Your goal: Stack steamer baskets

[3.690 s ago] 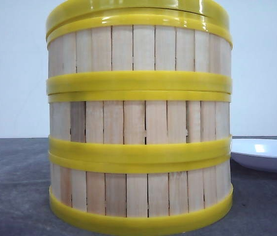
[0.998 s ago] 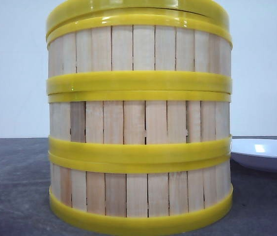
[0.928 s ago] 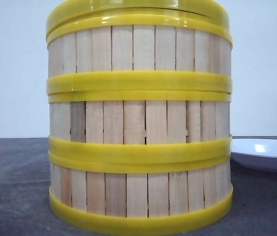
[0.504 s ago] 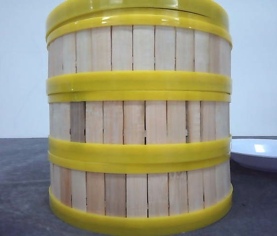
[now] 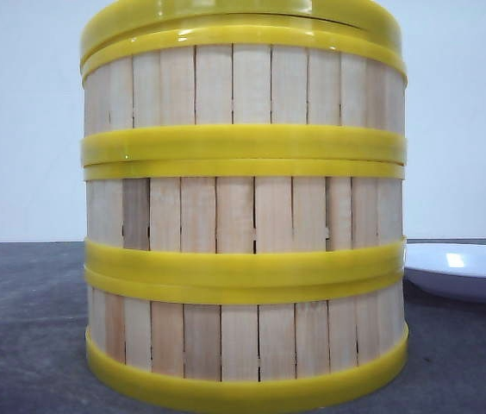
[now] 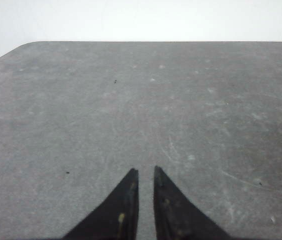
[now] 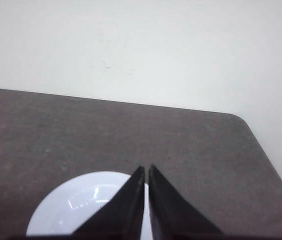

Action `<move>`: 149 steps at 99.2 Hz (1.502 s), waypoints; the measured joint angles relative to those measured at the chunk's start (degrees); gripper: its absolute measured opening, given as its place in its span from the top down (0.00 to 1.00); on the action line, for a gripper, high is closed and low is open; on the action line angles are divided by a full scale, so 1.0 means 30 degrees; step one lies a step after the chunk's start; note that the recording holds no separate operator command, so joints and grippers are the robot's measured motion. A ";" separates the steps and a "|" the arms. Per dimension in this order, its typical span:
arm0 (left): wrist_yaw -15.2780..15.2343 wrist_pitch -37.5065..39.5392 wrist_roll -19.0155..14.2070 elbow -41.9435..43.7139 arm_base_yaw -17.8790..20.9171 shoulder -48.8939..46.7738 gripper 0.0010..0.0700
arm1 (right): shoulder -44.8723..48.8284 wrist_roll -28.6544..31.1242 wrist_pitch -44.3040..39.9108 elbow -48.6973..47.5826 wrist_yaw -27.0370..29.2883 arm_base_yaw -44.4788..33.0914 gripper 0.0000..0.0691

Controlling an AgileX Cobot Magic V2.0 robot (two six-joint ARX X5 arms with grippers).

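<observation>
No brand, label or writing can be read on anything here. The three steamer baskets (image 5: 243, 216) stand stacked in one straight column on the grey table (image 5: 28, 328), close to the front camera, each yellow ring resting on the one below. A yellow-rimmed lid (image 5: 243, 17) caps the top basket. Just beside the stack, on its right, a white plate (image 5: 467, 269) lies on the table, apart from the bottom basket.

Neither wrist view shows the baskets. The left gripper (image 6: 145, 172) hangs over bare table near a rounded corner, its black fingers nearly together with only a thin slit between them, holding nothing. The right gripper (image 7: 146, 169) hangs over the plate (image 7: 88, 200), fingers likewise pressed almost together and empty.
</observation>
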 joint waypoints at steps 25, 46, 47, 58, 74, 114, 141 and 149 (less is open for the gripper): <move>0.0007 0.0000 0.0000 0.0000 0.0000 0.0000 0.97 | -0.3577 0.0044 0.1515 -0.5537 -0.0321 -0.1217 0.99; 0.0007 0.0000 0.0000 0.0000 0.0000 0.0000 0.97 | -0.6003 0.0117 0.2106 -0.8677 -0.0321 -0.1275 0.99; 0.0000 0.0000 0.0000 0.0000 0.0000 0.0000 0.97 | -0.6084 0.0138 0.2193 -0.8801 -0.0328 -0.1297 0.99; 0.0000 0.0000 0.0000 0.0000 0.0000 0.0000 0.97 | -0.6878 0.0379 0.2834 -0.9989 -0.0350 -0.1559 0.99; 0.0000 0.0000 0.0000 0.0000 0.0000 0.0000 0.97 | -0.7213 0.0743 0.3636 -1.1249 -0.0342 -0.1851 0.99; 0.0007 0.0000 0.0000 0.0000 0.0000 0.0000 0.97 | -0.7206 0.0787 0.3716 -1.1548 -0.0423 -0.1865 0.99; 0.0000 0.0000 0.0000 0.0000 0.0000 0.0000 0.97 | -0.7206 0.0794 0.3759 -1.1555 -0.0444 -0.1865 0.99; 0.0000 0.0000 0.0000 0.0000 0.0000 0.0000 0.97 | -0.7206 0.0794 0.3759 -1.1555 -0.0452 -0.1865 0.99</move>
